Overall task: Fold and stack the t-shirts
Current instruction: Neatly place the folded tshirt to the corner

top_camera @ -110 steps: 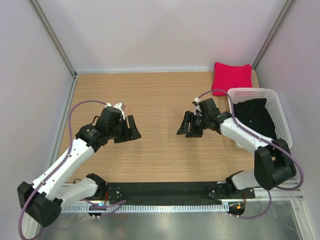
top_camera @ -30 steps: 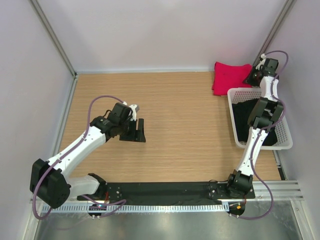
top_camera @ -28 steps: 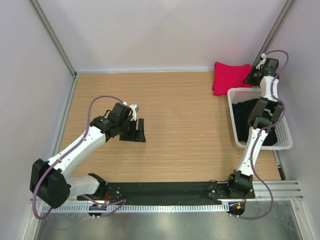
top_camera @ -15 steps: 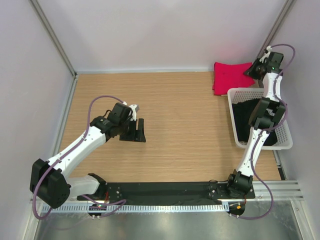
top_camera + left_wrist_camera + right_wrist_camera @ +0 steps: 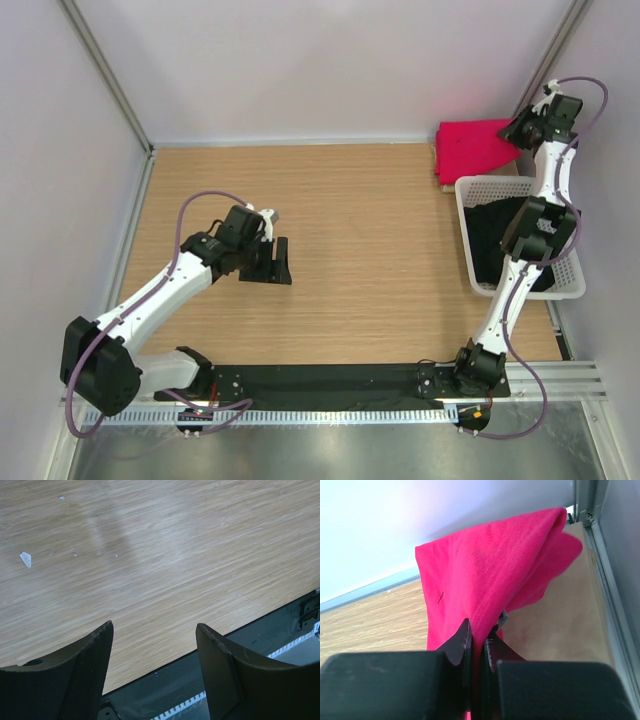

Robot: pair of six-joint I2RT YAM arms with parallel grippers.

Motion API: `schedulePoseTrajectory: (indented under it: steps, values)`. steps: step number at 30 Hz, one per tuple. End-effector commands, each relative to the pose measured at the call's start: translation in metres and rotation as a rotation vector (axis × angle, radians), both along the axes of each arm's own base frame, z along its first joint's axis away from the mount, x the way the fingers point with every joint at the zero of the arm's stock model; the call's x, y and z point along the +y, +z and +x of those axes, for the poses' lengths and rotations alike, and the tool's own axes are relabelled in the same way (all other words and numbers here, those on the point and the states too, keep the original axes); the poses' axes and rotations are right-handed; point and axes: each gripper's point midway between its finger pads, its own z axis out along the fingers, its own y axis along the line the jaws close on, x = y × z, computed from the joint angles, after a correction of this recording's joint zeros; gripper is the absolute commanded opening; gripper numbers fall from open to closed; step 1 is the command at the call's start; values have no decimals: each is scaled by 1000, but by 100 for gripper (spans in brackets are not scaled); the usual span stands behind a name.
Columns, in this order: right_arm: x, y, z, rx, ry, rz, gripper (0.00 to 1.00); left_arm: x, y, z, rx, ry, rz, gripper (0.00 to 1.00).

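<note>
Two arms are at work here, each with one hand. I count one red t-shirt (image 5: 472, 146), one white lattice basket (image 5: 492, 181) and one heap of dark cloth (image 5: 492, 235) inside the basket; whether that heap is one piece or several I cannot tell.

The red t-shirt is a bright crimson, soft and plain, and much wider than the hand holding it. It is at the far right corner of the wooden surface (image 5: 380, 250), just beyond the basket's far rim. The right hand (image 5: 520, 130) has its two fingers pressed together on a bunched fold of the cloth, up near the right wall. From the right wrist view, the shirt (image 5: 485, 565) rises out of the right hand (image 5: 478, 636) in a thick doubled fold, with a tiny dark fleck on its face. Whether its lower edge touches the surface I cannot tell.

The left hand (image 5: 278, 262) is over the left half of the surface, well apart from the shirt. Its fingers stand wide apart with nothing between them (image 5: 155, 630). Under it the bare wood (image 5: 150, 540) has one small white chip (image 5: 25, 559) and a few specks.
</note>
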Motion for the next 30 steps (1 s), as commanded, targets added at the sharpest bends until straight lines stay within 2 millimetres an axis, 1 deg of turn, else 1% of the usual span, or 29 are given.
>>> schedulePoseTrajectory:
  steps: [1, 3, 4, 5, 7, 9, 10, 11, 12, 14, 15, 17, 18, 19, 20, 21, 22, 23, 24, 25, 27, 28, 29, 30]
  values:
    - [-15, 11, 11, -81, 11, -48, 1, -3, 6, 7, -16, -3, -11, 68]
    - [-18, -7, 16, -64, 13, -51, 1, -3, 4, 6, -8, -7, -4, 68]
    - [-20, -5, 20, -77, 18, -61, 1, -2, 3, 6, -3, -5, -3, 68]
    - [-20, -23, 23, -62, 24, -55, 1, -2, 2, 6, -1, -6, 2, 68]
    - [-20, -31, 28, -73, 33, -42, 1, -1, 2, 4, 2, -5, 5, 68]
    - [-22, -48, 29, -56, 29, -33, 1, 0, 1, 3, 9, -4, 9, 68]
    - [-23, -51, 31, -56, 22, -37, 1, 0, 0, 3, 11, -1, 9, 68]
    - [-26, -62, 32, -45, 21, -47, 1, 0, 0, 3, 16, -2, 11, 68]
    - [-28, -66, 33, -38, 15, -58, 1, 0, -1, 3, 20, -2, 13, 68]
    - [-32, -66, 34, -41, 1, -75, 1, 1, -2, 3, 23, 0, 18, 68]
    - [-34, -66, 34, -38, -13, -73, 8, 1, -3, 2, 27, 2, 17, 68]
    - [-43, -66, 32, -14, -70, -98, 29, -1, -2, 3, 29, 10, 10, 68]
    - [-44, -60, 30, -11, -85, -103, 46, -2, -1, 4, 27, 11, 4, 68]
    - [-44, -59, 27, 6, -93, -103, 53, -2, 2, 4, 23, 16, -2, 68]
    - [-48, -55, 25, 19, -126, -125, 58, -2, 5, 5, 20, 19, -4, 68]
    - [-48, -48, 22, 24, -140, -139, 65, -3, 9, 5, 10, 20, -11, 68]
    - [-47, -31, 17, 19, -145, -149, 68, -4, 16, 8, -3, 20, -17, 68]
    - [-43, -20, 16, 13, -152, -155, 71, -3, 19, 9, -10, 22, -16, 68]
    - [-41, -11, 14, 12, -159, -167, 77, -2, 24, 8, -19, 25, -17, 68]
    - [-37, 8, 7, 7, -158, -187, 78, -3, 32, 11, -38, 28, -24, 68]
    - [-28, 26, 1, 9, -171, -211, 80, -2, 39, 11, -51, 31, -29, 68]
    - [-23, 27, -5, 31, -168, -224, 80, -2, 48, 14, -77, 38, -37, 68]
    - [-19, 49, -11, 13, -179, -248, 82, -1, 50, 13, -83, 37, -32, 68]
    - [-11, 54, -18, 41, -194, -271, 83, 2, 56, 11, -95, 39, -33, 69]
